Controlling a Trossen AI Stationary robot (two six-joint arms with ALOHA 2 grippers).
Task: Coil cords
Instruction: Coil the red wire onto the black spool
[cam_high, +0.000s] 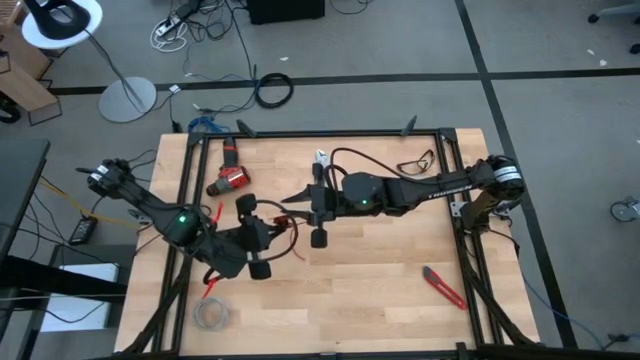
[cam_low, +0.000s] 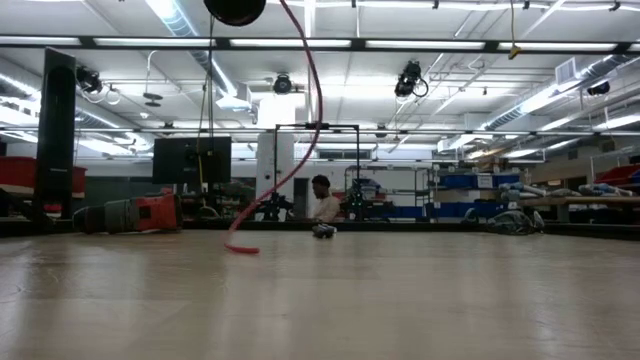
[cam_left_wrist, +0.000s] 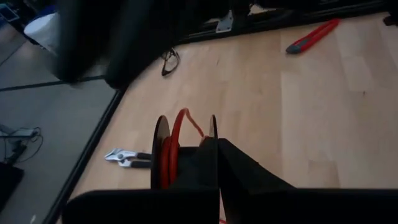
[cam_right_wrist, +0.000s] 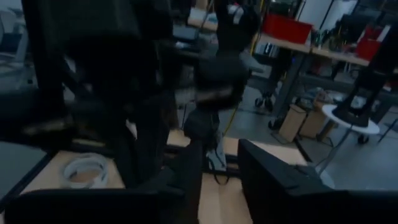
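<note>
Red cord (cam_left_wrist: 176, 134): looped upward at the left gripper, above the middle of the surface (cam_high: 380, 260); in the low view it hangs down and touches the wood.
Left gripper (cam_left_wrist: 214, 165): fingers fully closed, pinching the rim of the red cord's black spool.
Right gripper (cam_right_wrist: 217, 171): fingers parted, holding nothing visible, just beside the left gripper.
Coiled pale wire (cam_high: 211, 314): near edge, left side.
Red drill (cam_high: 230, 180): far left.
</note>
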